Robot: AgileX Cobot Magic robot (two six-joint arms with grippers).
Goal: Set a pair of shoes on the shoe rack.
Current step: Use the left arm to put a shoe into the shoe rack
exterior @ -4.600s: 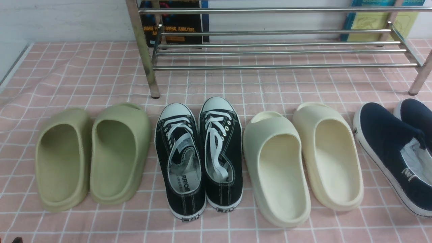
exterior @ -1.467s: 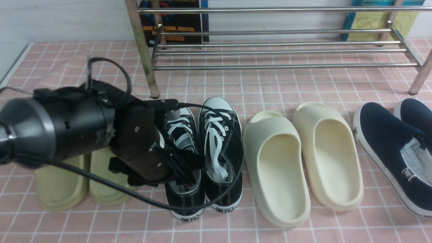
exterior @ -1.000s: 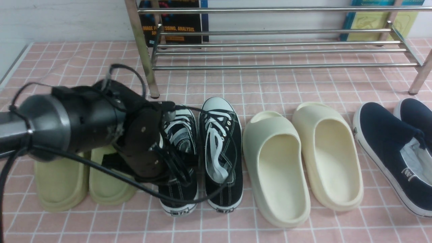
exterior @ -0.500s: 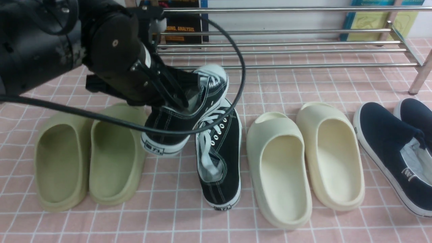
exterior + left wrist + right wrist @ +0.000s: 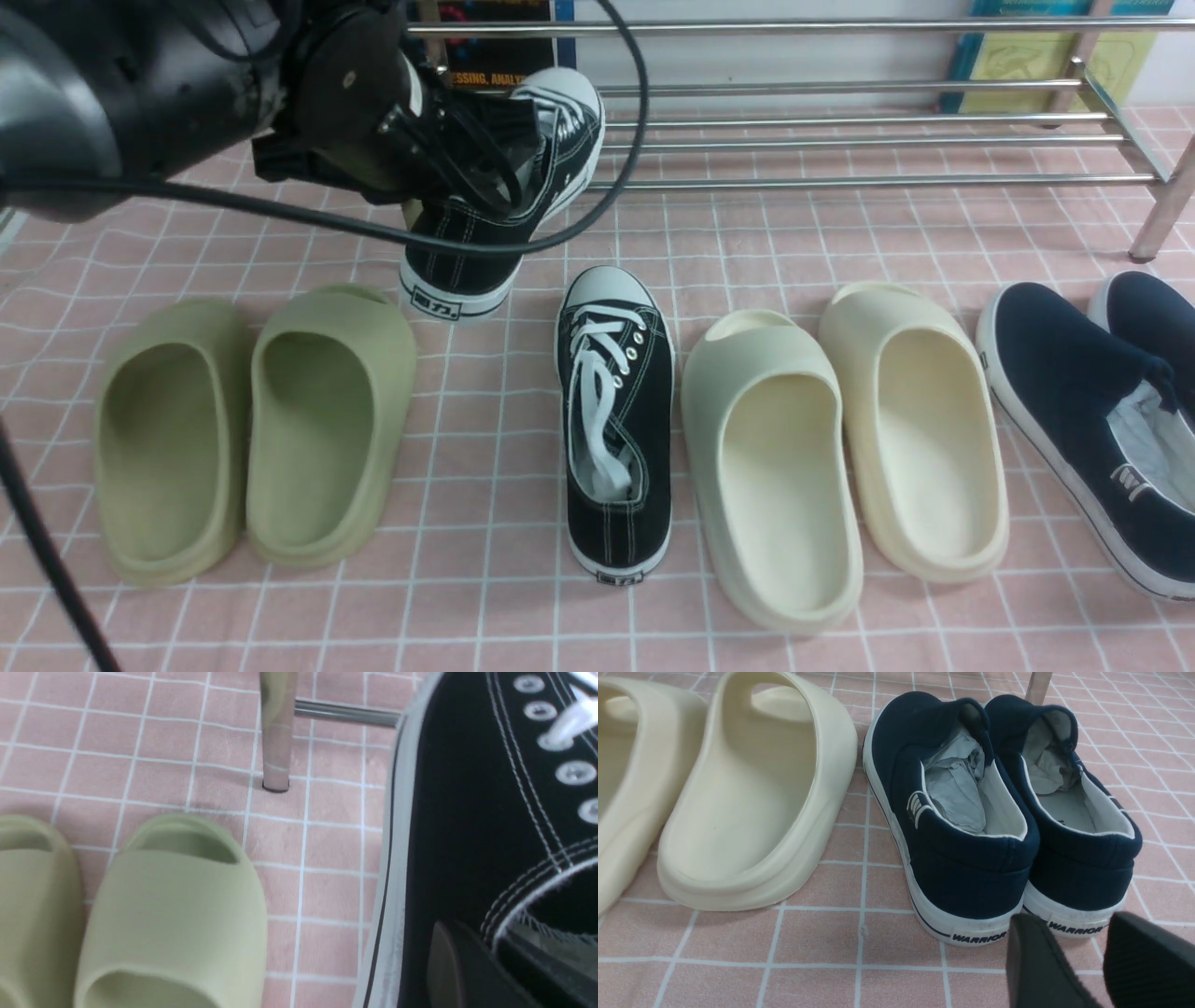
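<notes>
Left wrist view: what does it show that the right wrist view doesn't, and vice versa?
Only left wrist: the green foam slippers, the black canvas sneaker gripped by the left gripper, and a rack crossbar.
Only right wrist: the cream foam slippers, the navy slip-on shoes and the open right gripper.
Both: pink grid-patterned surface and part of a metal rack leg.

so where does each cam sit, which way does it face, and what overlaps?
Front: between the arms, facing forward and down at shoes and rack; left arm shows.
Left wrist: on left arm, facing held sneaker, green slippers; left gripper shows.
Right wrist: on right arm, facing cream slippers, navy shoes; right gripper shows.
Shared: front/left, green slippers, held sneaker; front/right, cream slippers, navy shoes.
</notes>
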